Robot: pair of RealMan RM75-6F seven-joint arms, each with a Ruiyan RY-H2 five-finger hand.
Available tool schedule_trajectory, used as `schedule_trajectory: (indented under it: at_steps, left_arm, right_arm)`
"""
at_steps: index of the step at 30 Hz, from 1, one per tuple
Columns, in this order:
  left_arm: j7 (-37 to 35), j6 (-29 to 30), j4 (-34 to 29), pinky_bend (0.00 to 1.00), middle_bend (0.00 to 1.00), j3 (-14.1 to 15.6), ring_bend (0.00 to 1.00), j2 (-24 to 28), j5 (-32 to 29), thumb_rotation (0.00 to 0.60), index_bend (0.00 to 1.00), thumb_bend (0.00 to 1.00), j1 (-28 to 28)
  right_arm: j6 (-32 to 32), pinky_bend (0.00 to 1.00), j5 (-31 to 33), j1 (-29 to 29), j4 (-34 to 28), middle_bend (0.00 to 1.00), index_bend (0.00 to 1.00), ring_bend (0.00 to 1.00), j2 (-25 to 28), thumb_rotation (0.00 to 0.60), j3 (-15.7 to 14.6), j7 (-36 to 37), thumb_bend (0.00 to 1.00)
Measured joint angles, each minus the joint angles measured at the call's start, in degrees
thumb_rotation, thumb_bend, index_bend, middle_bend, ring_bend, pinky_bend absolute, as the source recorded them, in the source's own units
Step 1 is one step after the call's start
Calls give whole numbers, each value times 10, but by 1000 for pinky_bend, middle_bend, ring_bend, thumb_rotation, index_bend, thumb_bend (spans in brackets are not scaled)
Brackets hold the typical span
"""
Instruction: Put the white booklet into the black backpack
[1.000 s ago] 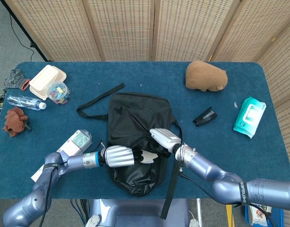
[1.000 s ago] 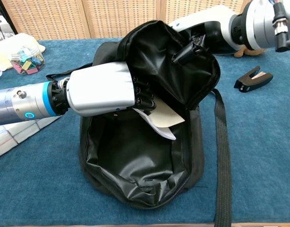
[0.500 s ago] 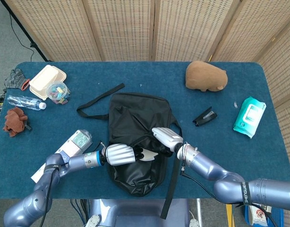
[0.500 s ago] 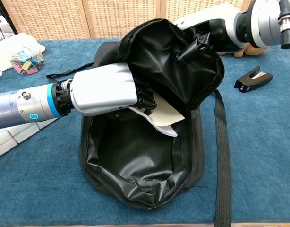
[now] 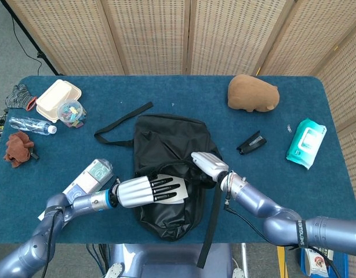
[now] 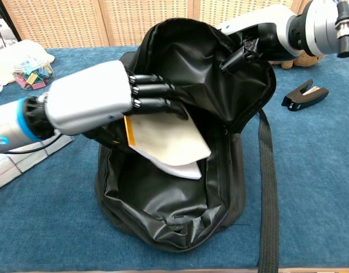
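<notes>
The booklet (image 6: 166, 142) lies in the backpack's (image 6: 163, 222) open mouth, its upper edge hidden under the left hand (image 6: 100, 102), whose outstretched fingers rest flat on it, seemingly not gripping. The right hand (image 6: 251, 48), mostly hidden behind the flap (image 6: 220, 79), holds it up. No writing is readable on the booklet.

White upright lettering, seemingly "SHENGWEI", runs along a black band (image 5: 298, 233) on the right arm at the lower right of the head view. Nothing else is legible.
</notes>
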Motion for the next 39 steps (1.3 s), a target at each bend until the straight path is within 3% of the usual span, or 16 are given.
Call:
schedule_trajectory:
  at_steps: [9, 11, 13, 14, 15, 17, 19, 27, 37, 39]
  left_arm:
    - [-96, 94, -29, 655, 149, -11, 191, 32, -18, 600, 215, 103, 47]
    - [-111, 115, -34, 655, 149, -14, 192, 41, -22, 600, 215, 101, 55]
    - [-128, 139, -38, 655, 149, -18, 193, 53, -26, 600, 215, 100, 67]
    - [-134, 149, -39, 655, 149, -20, 194, 61, -28, 600, 215, 100, 73]
    - [-141, 160, -39, 655, 149, -22, 194, 71, -31, 600, 215, 100, 81]
    - [-151, 168, -39, 655, 149, -25, 195, 86, -36, 600, 215, 100, 95]
    - [-159, 173, -37, 655, 149, -28, 196, 98, -41, 600, 216, 100, 108]
    - [-187, 166, -28, 655, 149, -42, 199, 118, -65, 600, 226, 100, 147]
    - [-244, 96, -21, 599, 139, -84, 193, 135, -126, 600, 227, 100, 192]
    - [-256, 78, -21, 540, 94, -100, 154, 142, -145, 600, 206, 101, 201]
  right_arm:
    - [1, 646, 11, 1, 14, 532, 586, 447, -7, 600, -11, -4, 1000]
    - [2, 567, 14, 1, 15, 479, 506, 410, -9, 600, -13, -3, 968]
    - [-3, 382, 13, -1, 13, 311, 294, 256, -8, 600, -12, 0, 644]
    - [-9, 261, 9, -2, 11, 175, 157, 134, -7, 600, -12, 4, 348]
    - [-17, 163, 5, -3, 11, 72, 67, 45, -6, 600, -10, 9, 116]
    - [-40, 44, -9, -8, 10, 1, 6, 0, -3, 600, -3, 28, 0]
    - [-55, 2, -32, -15, 10, 0, 0, 0, -3, 600, 9, 52, 0]
    - [-53, 0, -121, -53, -11, 0, 0, 0, 5, 600, 54, 106, 0]
    - [-2, 0, -170, -119, -43, 0, 0, 0, 103, 600, 67, 127, 0]
    - [16, 0, -185, -140, -43, 0, 0, 0, 122, 600, 63, 128, 0]
